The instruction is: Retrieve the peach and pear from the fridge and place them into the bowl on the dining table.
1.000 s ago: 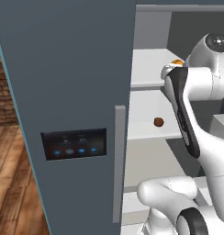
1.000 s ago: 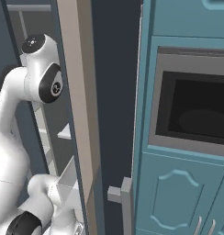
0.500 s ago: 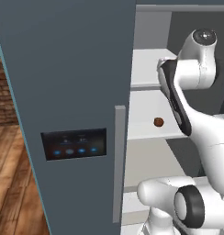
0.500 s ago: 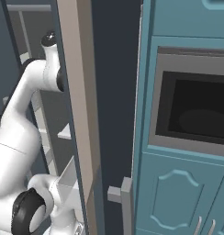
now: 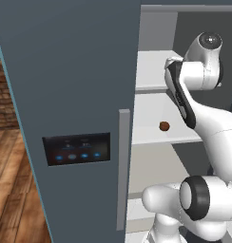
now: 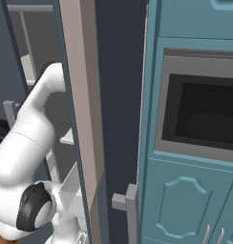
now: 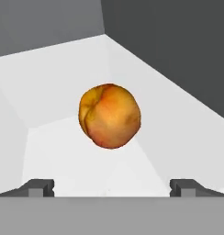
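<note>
**Peach dead ahead of a spread tool, on a white fridge shelf**

Seen through the hand view: peach [image 7: 109, 115] sitting centre frame, slightly above the middle, straight ahead of the tool [image 7: 112, 187] and squarely between the lines of its two dark tips at lower left and lower right. Tips set wide apart, nothing between them, nothing pinched. Clear gap of white shelf [image 7: 63, 156] between fruit and tips, so apart, not touching. No sideways offset worth noting; judged need is a straight advance along the tool's own line until the fruit lies between the tips, then a squeeze.

Long axis hard to call: nearly round from this angle, perhaps a touch taller than wide and leaning toward upper left (too slight to be sure). Yellow-orange skin with redder blush toward the lower part, a dark crease on the left flank. Resting near the back of the shelf, where the white floor meets the dark grey wall at upper right.

In the left base view: fridge [image 5: 80, 95] open, arm reaching into the upper shelf at upper right of frame. Another item, small, round and red-brown, lying on the next shelf down, right of centre, well apart from the tool. Likely to roll if nudged off-centre (round, on a smooth shelf).
</note>
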You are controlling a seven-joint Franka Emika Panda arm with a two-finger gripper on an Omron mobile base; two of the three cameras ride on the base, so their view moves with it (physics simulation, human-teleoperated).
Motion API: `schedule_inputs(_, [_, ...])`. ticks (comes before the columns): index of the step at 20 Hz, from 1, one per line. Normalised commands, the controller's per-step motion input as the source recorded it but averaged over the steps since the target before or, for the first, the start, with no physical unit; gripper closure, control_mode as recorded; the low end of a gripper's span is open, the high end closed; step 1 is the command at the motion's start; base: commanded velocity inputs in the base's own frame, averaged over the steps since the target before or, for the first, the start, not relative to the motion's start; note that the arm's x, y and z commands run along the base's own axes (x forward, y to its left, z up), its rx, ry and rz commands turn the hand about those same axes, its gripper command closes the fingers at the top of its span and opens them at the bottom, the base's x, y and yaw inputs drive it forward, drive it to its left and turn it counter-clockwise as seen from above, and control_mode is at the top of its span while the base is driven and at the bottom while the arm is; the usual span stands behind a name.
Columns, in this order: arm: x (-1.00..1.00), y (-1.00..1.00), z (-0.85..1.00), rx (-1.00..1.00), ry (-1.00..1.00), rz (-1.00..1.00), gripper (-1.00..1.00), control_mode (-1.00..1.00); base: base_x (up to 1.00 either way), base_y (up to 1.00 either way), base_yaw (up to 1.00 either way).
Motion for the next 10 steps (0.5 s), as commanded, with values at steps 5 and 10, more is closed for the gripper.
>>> schedule_inputs(5, [0.52,-0.02,-0.22,-0.01,-0.11,0.0,-1.0,-1.0,0.0,0.0,0.0])
schedule_inputs(10, [0.45,-0.16,-0.01,0.0,-0.01,0.0,-1.0,-1.0,0.0,0.0,0.0])
